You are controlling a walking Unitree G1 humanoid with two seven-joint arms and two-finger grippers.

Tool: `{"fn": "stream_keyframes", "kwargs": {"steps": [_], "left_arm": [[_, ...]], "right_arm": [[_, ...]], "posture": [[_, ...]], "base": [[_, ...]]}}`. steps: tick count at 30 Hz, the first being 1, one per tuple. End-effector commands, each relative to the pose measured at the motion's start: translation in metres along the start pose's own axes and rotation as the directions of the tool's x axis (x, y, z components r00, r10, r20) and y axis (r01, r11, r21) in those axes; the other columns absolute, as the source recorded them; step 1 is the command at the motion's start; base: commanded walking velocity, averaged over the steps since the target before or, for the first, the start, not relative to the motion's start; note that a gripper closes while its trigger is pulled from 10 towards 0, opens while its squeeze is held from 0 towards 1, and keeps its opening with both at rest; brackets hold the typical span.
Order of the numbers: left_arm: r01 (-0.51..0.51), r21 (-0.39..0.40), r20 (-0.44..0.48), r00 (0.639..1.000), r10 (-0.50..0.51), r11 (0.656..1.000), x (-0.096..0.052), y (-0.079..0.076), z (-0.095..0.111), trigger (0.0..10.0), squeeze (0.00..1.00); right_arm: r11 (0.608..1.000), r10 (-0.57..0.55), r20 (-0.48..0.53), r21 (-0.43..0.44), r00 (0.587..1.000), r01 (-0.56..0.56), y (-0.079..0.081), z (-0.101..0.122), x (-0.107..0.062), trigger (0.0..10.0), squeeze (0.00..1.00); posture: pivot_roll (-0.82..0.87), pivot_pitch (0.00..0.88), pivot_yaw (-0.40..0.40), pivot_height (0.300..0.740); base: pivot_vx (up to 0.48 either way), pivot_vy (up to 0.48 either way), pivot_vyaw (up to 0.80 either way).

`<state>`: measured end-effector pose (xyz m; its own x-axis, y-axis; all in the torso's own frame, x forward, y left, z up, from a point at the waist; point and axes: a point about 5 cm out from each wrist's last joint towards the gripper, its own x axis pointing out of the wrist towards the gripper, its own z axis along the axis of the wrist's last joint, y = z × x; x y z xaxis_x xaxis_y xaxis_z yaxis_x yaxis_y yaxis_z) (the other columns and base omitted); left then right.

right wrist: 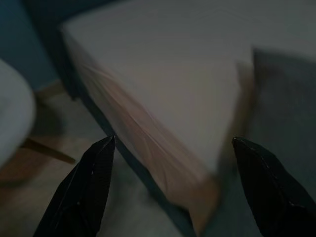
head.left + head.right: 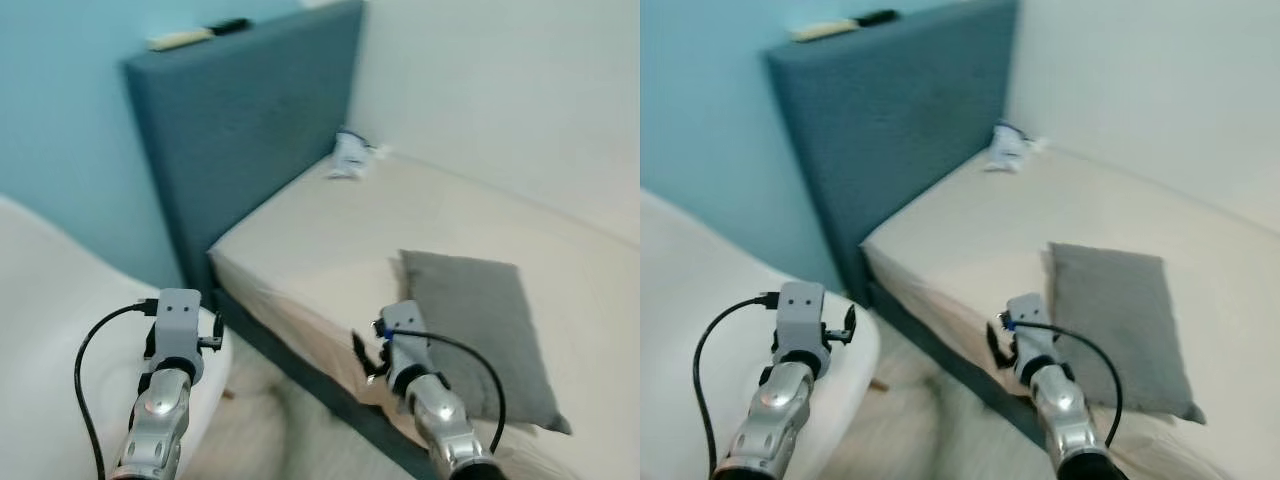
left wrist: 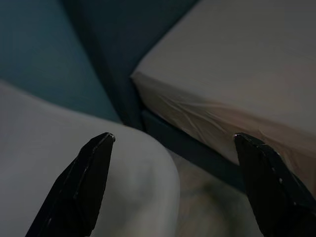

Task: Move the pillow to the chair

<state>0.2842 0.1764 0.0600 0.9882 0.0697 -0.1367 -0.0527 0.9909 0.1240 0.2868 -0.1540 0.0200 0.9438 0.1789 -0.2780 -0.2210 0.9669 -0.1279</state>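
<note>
The grey pillow [image 2: 478,330] lies flat on the bed [image 2: 320,240]; it looks soft and light (likely floppy), best pinched at its near edge by the right gripper [image 1: 173,187], whose fingers stand apart, as do the left gripper [image 3: 173,187]'s.

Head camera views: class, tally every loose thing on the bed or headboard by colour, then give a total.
Grey: 1, the pillow on the bed.
White: 1, a crumpled item near the headboard.
Cream: 1 on the headboard.
Black: 1 beside it.
Total: 4

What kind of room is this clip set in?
Most likely a bedroom: a bed with a tall blue-grey upholstered headboard stands against the walls, a grey pillow lies on its mattress, and a white chair sits beside it.
</note>
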Motion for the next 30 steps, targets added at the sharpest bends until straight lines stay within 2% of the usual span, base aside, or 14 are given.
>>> {"fn": "stream_keyframes", "kwargs": {"steps": [1,4,8,9,11,12,14,19,20,22,25,30], "left_arm": [[0.023,0.01,-0.026,0.999,-0.023,1.0,-0.005,-0.004,-0.009,10.0,0.0],[0.026,-0.008,-0.037,0.999,-0.026,1.0,-0.006,-0.008,-0.011,10.0,0.0],[0.016,-0.018,-0.028,0.999,-0.017,1.0,-0.003,-0.006,-0.007,10.0,0.0],[0.0,-0.041,-0.029,1.0,-0.001,0.999,-0.003,-0.007,-0.007,10.0,0.0],[0.001,-0.041,-0.034,0.999,-0.002,0.999,-0.004,-0.008,-0.01,10.0,0.0],[0.02,-0.012,-0.037,0.999,-0.02,1.0,-0.008,-0.01,-0.013,10.0,0.0],[0.063,0.03,-0.024,0.998,-0.062,0.998,-0.01,-0.013,-0.011,10.0,0.0],[0.04,0.0,-0.012,0.999,-0.04,0.999,-0.004,-0.009,-0.004,10.0,0.0],[0.013,-0.052,-0.007,1.0,-0.014,0.999,-0.003,-0.005,-0.001,10.0,0.0],[0.0,-0.08,-0.006,1.0,-0.001,0.997,-0.005,-0.005,-0.002,10.0,0.0],[0.003,-0.05,0.011,1.0,-0.002,0.999,-0.011,-0.007,-0.004,10.0,0.0],[0.016,-0.046,0.016,1.0,-0.015,0.999,-0.01,-0.008,-0.002,10.0,0.0]], "right_arm": [[0.998,-0.05,-0.022,0.031,0.999,0.051,-0.009,-0.005,-0.002,10.0,0.0],[0.999,-0.051,-0.025,0.005,0.998,0.052,-0.009,-0.004,-0.002,10.0,0.0],[1.0,0.0,-0.003,-0.006,1.0,0.0,0.0,0.003,0.001,10.0,0.0],[0.998,0.035,0.003,-0.054,0.999,-0.035,0.002,0.004,0.001,10.0,0.0],[0.999,0.024,-0.008,-0.045,1.0,-0.024,-0.001,0.001,0.001,10.0,0.0],[0.999,-0.028,-0.026,0.029,0.999,0.028,-0.007,-0.001,0.0,10.0,0.0],[0.991,-0.073,-0.026,0.107,0.997,0.076,-0.013,0.001,0.001,10.0,0.0],[0.996,-0.045,-0.024,0.074,0.999,0.047,-0.009,0.004,0.003,10.0,0.0],[0.999,0.006,-0.006,0.034,1.0,-0.006,-0.004,0.007,0.004,10.0,0.0],[1.0,0.024,-0.009,0.019,1.0,-0.023,-0.004,0.006,0.003,10.0,0.0],[0.999,0.021,-0.045,0.038,0.999,-0.02,-0.007,-0.002,0.001,10.0,0.0],[0.998,0.004,-0.014,0.056,1.0,-0.003,-0.006,0.005,0.002,10.0,0.0]], "posture": [[0.04,0.088,0.007,0.74],[0.03,0.103,-0.004,0.74],[0.03,0.116,-0.014,0.74],[0.04,0.113,-0.01,0.74],[0.05,0.098,-0.002,0.74],[0.05,0.084,0.001,0.74],[0.05,0.086,0.002,0.74],[0.06,0.119,-0.013,0.74],[0.06,0.12,-0.004,0.74],[0.06,0.106,0.009,0.74],[0.05,0.099,0.015,0.74],[0.04,0.131,-0.008,0.74]], "base": [[0.0,0.0,-0.8],[0.0,0.0,-0.8],[0.0,0.0,-0.8],[0.0,0.0,-0.8],[0.0,0.0,-0.8],[0.0,0.0,-0.8],[0.0,0.0,-0.8],[0.0,0.0,-0.8],[0.0,0.0,-0.8],[0.0,0.0,-0.4],[0.0,0.0,0.0],[0.0,0.0,0.0]]}}
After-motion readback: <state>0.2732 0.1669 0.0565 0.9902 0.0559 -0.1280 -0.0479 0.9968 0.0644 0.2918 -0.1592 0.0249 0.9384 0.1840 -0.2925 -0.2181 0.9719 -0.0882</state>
